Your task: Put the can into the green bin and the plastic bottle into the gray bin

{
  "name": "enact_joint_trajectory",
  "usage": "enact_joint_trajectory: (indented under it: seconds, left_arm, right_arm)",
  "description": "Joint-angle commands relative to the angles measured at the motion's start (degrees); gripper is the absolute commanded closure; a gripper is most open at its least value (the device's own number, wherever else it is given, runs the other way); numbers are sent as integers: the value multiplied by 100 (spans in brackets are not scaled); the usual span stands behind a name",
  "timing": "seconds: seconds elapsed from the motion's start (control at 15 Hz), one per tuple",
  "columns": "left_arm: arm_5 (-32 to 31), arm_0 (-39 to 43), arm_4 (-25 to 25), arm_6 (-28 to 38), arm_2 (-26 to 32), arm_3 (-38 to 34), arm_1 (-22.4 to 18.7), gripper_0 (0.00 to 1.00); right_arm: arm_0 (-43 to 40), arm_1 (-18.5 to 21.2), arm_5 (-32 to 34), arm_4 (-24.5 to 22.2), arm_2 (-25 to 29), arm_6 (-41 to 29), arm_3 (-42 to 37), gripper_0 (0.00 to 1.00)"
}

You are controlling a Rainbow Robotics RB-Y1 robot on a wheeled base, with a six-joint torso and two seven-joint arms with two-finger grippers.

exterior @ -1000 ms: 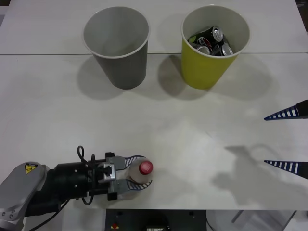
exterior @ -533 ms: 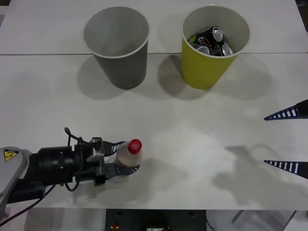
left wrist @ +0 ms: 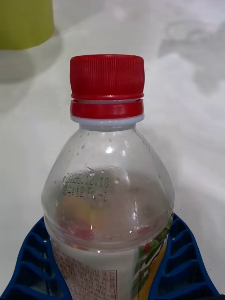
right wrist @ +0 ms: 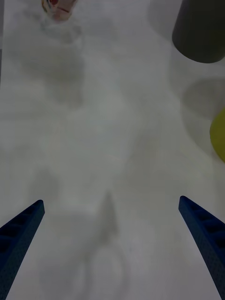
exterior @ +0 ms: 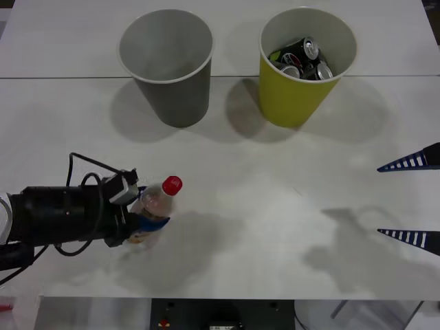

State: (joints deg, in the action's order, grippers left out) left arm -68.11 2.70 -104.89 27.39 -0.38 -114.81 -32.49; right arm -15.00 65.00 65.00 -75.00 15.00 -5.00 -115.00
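Left wrist view: blue ribbed fingers [left wrist: 33,262] clasp the label zone of the plastic bottle [left wrist: 110,206], red cap up; the front view adds that the left hand [exterior: 141,223] reaches in sideways at the table's [exterior: 275,206] near-left, bottle tilted. The gray bin [exterior: 167,65] and the green bin [exterior: 306,65], holding dark cans [exterior: 302,58], stand at the far side. Right hand [exterior: 412,199] is spread wide at the right edge.

We see the plastic bottle [left wrist: 110,197] cut off across its label by the left wrist view's edge, with the blue fingers [left wrist: 35,262] pressing its sides. From the front, the bottle's lower body sits behind the left gripper [exterior: 141,223]. The right gripper [exterior: 410,199] shows just its finger ends. The green bin [right wrist: 218,136] is clipped at the right wrist view's edge.
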Motion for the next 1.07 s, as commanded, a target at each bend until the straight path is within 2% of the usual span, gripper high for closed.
enact_joint_trajectory:
  seconds: [0.07, 0.2, 0.4, 0.67, 0.87, 1.07]
  left_arm:
    - [-431, -164, -550, 856, 231, -481, -231, 100]
    - [-906, -454, -717, 1515, 372, -710, -548, 100]
    - [-1248, -946, -629, 2209, 407, -710, -1119, 100]
    - [-1442, -1702, 30, 3071, 407, -543, -2147, 100]
    - [-1442, -2344, 636, 3053, 337, 29, -2754, 100]
    - [-1442, -3354, 865, 3088, -437, 494, -3316, 100]
  right_arm:
    - [0, 0, 0, 0, 0, 0, 0, 0]
    - [0, 0, 0, 0, 0, 0, 0, 0]
    - [0, 0, 0, 0, 0, 0, 0, 0]
    - [0, 0, 0, 0, 0, 0, 0, 0]
    - [0, 0, 0, 0, 0, 0, 0, 0]
    - [0, 0, 0, 0, 0, 0, 0, 0]
